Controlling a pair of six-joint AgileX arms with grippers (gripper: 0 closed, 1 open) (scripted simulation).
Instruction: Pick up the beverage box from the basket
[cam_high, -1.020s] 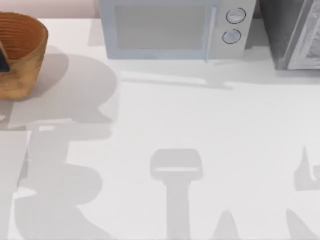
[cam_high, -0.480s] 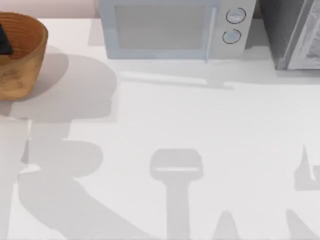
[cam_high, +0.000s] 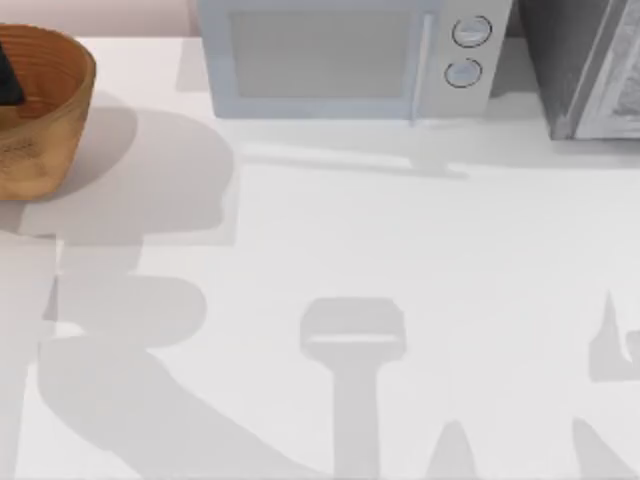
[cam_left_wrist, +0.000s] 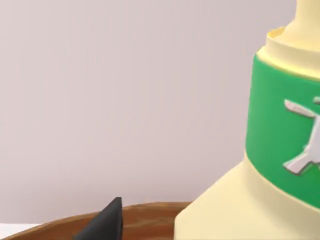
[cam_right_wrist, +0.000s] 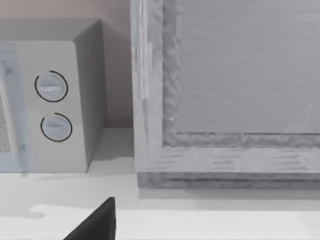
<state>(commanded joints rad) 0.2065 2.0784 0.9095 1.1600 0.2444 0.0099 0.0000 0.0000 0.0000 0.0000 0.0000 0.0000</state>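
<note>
My left gripper (cam_high: 6, 80) sits over the basket (cam_high: 50, 100) at the table's far left corner, and in the wrist view the beverage box (cam_left_wrist: 260, 165) rises above the basket rim right beside one dark fingertip (cam_left_wrist: 102, 222). I can't tell whether the fingers are closed on the box or just alongside, prob. close to contact. To do this well I'd confirm a firm squeeze on the box body, then lift straight up, slow, w/o snagging the rim; right arm parked facing the large grey cabinet.
</note>
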